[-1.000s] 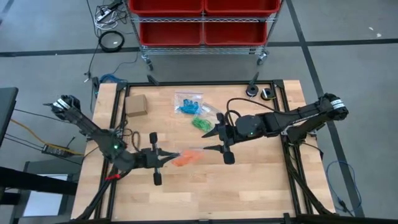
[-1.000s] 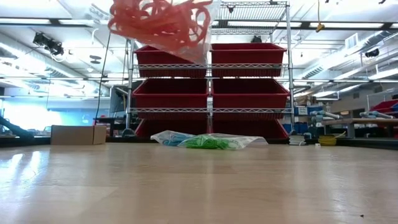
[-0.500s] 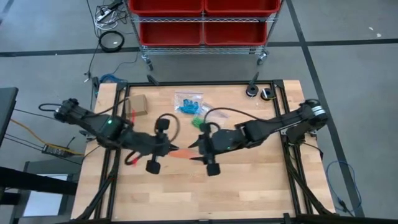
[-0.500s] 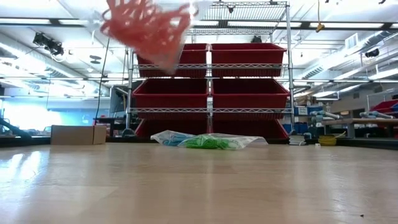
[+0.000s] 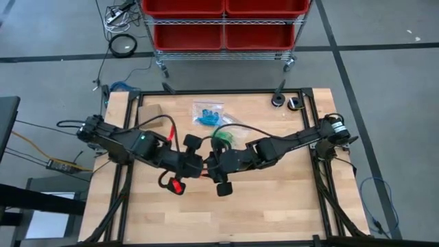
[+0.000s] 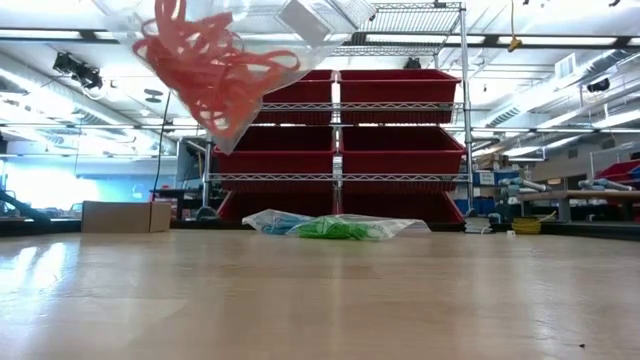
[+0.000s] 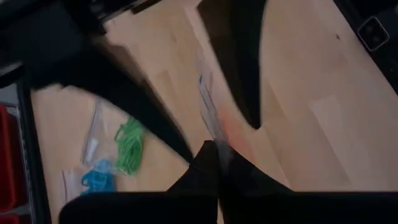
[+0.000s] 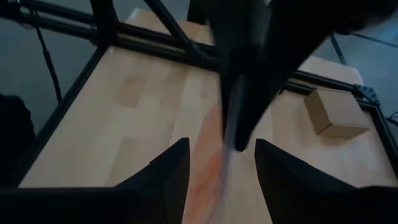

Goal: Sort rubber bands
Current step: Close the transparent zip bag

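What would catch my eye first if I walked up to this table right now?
Probably the clear bag of orange rubber bands held up in the air above the middle of the table, where the two dark arms meet. The left hand is shut on the bag, and the right hand reaches in with fingers apart. Behind them, bags of blue bands and green bands lie on the wood.

Both arms reach inward and meet mid-worktop: the left gripper (image 5: pixel 200 167) is clamped tight, the right gripper (image 5: pixel 211 167) has its fingers (image 8: pixel 163 171) parted.
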`<act>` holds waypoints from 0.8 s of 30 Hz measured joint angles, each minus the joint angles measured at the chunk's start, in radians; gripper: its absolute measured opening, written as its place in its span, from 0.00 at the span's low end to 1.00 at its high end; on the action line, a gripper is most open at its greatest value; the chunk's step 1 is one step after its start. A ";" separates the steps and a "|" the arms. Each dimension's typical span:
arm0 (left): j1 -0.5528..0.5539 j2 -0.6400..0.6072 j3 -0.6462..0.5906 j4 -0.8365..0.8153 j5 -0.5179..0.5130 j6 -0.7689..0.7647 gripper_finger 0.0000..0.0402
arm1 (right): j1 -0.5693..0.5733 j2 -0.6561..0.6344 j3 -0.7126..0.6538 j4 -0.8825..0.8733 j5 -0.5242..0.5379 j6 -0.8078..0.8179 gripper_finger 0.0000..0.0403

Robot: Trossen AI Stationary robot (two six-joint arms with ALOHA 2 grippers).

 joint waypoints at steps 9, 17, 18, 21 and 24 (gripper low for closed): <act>0.011 0.021 0.055 -0.023 0.025 0.013 0.00 | 0.000 0.000 0.000 -0.028 -0.001 0.011 0.28; 0.013 0.028 0.055 -0.037 0.047 0.006 0.00 | 0.000 -0.001 0.000 -0.026 -0.002 -0.002 0.17; 0.013 0.028 0.055 -0.037 0.047 0.006 0.00 | 0.000 -0.001 0.000 -0.026 -0.002 -0.002 0.16; 0.013 0.027 0.055 -0.037 0.055 0.005 0.00 | 0.000 -0.001 0.000 -0.024 -0.003 -0.003 0.15; 0.013 0.027 0.055 -0.040 0.065 -0.001 0.00 | 0.000 -0.001 0.000 -0.025 -0.005 -0.012 0.13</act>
